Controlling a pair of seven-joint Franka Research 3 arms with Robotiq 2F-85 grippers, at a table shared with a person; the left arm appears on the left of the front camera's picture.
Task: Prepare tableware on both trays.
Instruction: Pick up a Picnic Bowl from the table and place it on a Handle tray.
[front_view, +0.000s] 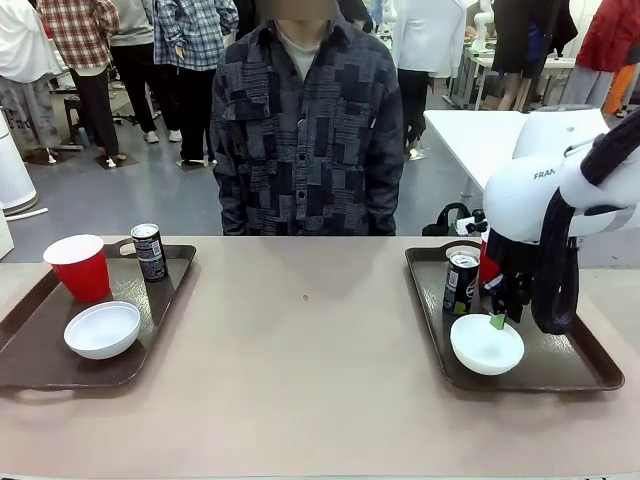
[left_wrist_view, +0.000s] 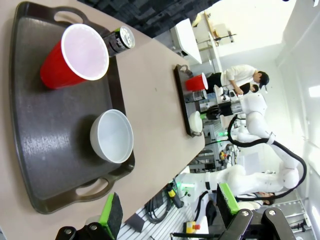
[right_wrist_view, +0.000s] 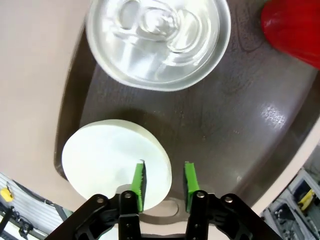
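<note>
Dark brown right tray (front_view: 575, 372) holds white bowl (front_view: 486, 345), slim can (front_view: 460, 282), red cup (right_wrist_view: 295, 27). Right gripper (right_wrist_view: 163, 180) straddles bowl rim, pads slightly apart. "FRA" legible on arm. Left tray (front_view: 40, 350): cup, bowl, can. Left gripper (left_wrist_view: 167, 210) spread wide, empty.

The front view looks down at a slant across the bench (front_view: 300, 380) at the person (front_view: 307, 130) standing at the far side, with a tray at each end. The left wrist view is rolled sideways and hangs well above the left tray (left_wrist_view: 45, 150), looking along the bench to the right tray (left_wrist_view: 181, 100) and the right arm far off. The right wrist view looks straight down, close over the right tray (right_wrist_view: 225, 125), its can (right_wrist_view: 157, 35) and bowl (right_wrist_view: 110, 160), which the front view also shows.
</note>
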